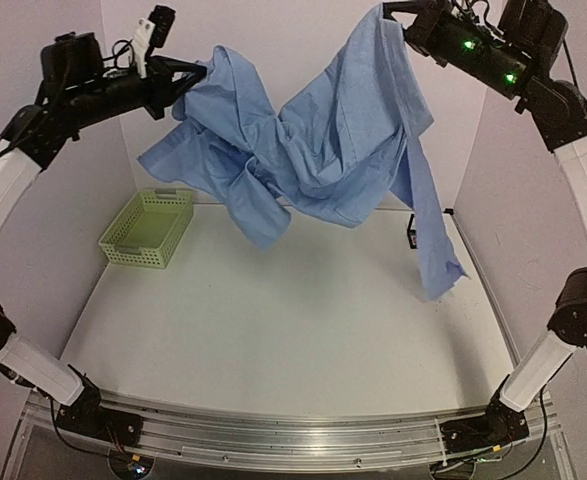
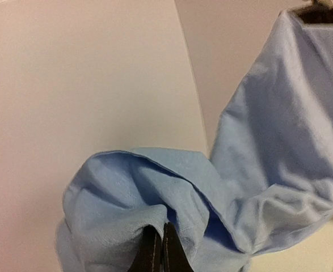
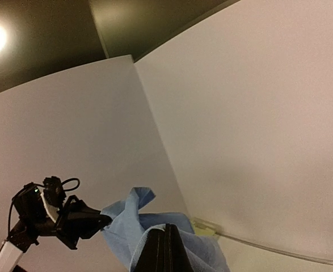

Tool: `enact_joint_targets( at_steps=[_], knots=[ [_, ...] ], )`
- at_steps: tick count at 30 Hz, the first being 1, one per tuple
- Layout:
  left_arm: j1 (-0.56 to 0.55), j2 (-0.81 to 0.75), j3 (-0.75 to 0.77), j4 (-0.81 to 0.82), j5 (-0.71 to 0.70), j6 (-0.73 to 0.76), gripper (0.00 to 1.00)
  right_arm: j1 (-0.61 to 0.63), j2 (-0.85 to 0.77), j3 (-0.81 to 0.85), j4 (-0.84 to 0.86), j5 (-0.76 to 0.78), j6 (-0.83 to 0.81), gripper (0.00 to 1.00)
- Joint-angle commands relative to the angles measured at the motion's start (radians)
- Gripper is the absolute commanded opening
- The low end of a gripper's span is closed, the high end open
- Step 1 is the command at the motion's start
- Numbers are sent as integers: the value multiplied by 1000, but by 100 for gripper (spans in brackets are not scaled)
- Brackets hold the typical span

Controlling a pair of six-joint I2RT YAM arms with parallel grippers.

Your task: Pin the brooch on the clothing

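Note:
The clothing (image 1: 313, 150), a light blue shirt, hangs in the air above the table, stretched between both arms, one sleeve dangling at the right. My left gripper (image 1: 201, 72) is shut on a bunch of its fabric at the upper left; in the left wrist view the dark fingers (image 2: 160, 249) pinch the clothing (image 2: 155, 192). High at the right, my right gripper (image 1: 391, 14) is shut on another part of the shirt; in the right wrist view its fingers (image 3: 165, 249) clamp the blue cloth (image 3: 132, 226). The brooch is out of view.
A pale green plastic basket (image 1: 148, 228) stands on the white table (image 1: 293, 340) at the back left. A small black box (image 1: 413, 232) sits at the back right, partly behind the hanging sleeve. White walls close in the back and sides.

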Motion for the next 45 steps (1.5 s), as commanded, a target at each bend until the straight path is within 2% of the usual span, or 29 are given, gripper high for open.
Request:
enact_joint_targets(
  at_steps=[1,5,8,11,15,16,18,19,21,22,24,27,30,33,35,37,41,45],
  knots=[
    [-17,-91,-58,-209,63,-301,0,81,-50,-82,61,-37,93,0],
    [21,-117,-239,-219,62,-341,0,81,-51,-262,55,-26,180,0],
    [69,-63,-309,-241,66,-310,0,73,-45,-378,55,52,211,0],
    [75,3,-419,-168,60,-277,0,0,-23,-501,55,15,310,0],
    [75,155,-439,-78,48,-219,0,-78,7,-717,56,-21,391,0],
    [75,186,-431,-53,27,-192,4,-87,20,-767,56,-22,400,0],
    [75,272,-410,-9,-31,-129,26,-104,51,-832,58,-28,412,0],
    [76,308,-394,13,-68,-76,47,-115,72,-855,60,-55,415,0],
    [77,359,-330,30,-74,-17,73,-143,110,-882,61,-76,417,0],
    [75,373,-297,32,-61,8,82,-157,125,-892,62,-81,418,0],
    [51,364,-247,43,-14,58,91,-179,141,-906,62,-80,417,0],
    [-49,303,-266,88,-23,187,92,-198,151,-911,61,-74,413,0],
    [-183,203,-417,131,11,280,90,-215,151,-919,62,-74,399,0],
    [-338,134,-549,101,104,371,78,-229,145,-942,62,-73,385,0],
    [-425,145,-600,32,119,450,66,-236,142,-957,62,-69,375,0],
    [-506,197,-623,-6,97,490,60,-238,141,-965,62,-67,369,0],
    [-570,340,-602,37,20,495,65,-239,136,-977,66,-75,357,0],
    [-587,455,-561,109,-77,532,71,-238,117,-1005,76,-69,350,0]
  ],
)
